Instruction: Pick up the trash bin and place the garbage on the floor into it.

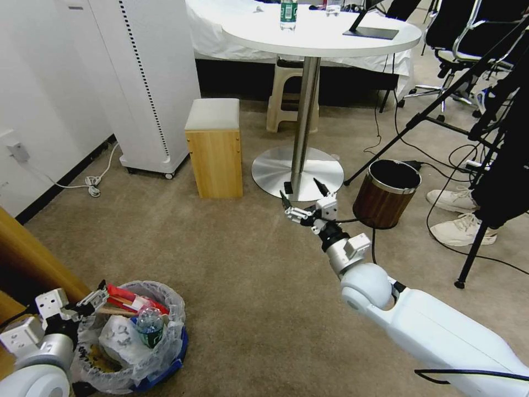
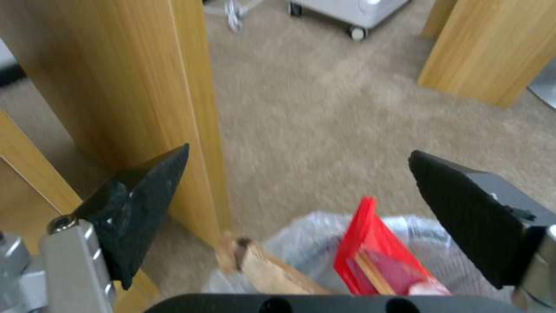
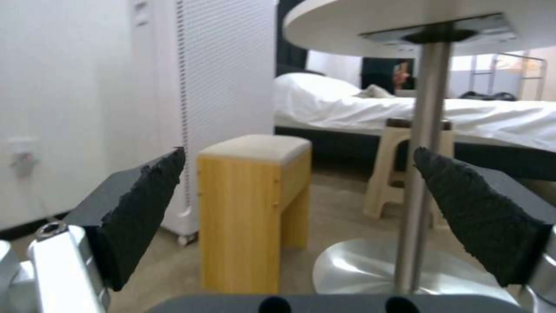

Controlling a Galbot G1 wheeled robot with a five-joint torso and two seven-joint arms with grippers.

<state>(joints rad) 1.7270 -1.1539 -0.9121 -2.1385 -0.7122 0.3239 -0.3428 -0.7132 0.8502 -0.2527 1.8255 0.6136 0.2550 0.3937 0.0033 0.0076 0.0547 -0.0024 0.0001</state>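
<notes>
Below, at lower left, we see the trash bin (image 1: 144,353) on the beige floor (image 1: 248,286), holding a red wrapper (image 1: 132,298), a small bottle (image 1: 149,325) and pale tissue (image 1: 118,339). Our left tool (image 1: 100,295) hangs open at the bin's rim. Our right tool (image 1: 303,199) is raised, spread open and empty, near the counter's metal base (image 1: 275,171).
</notes>
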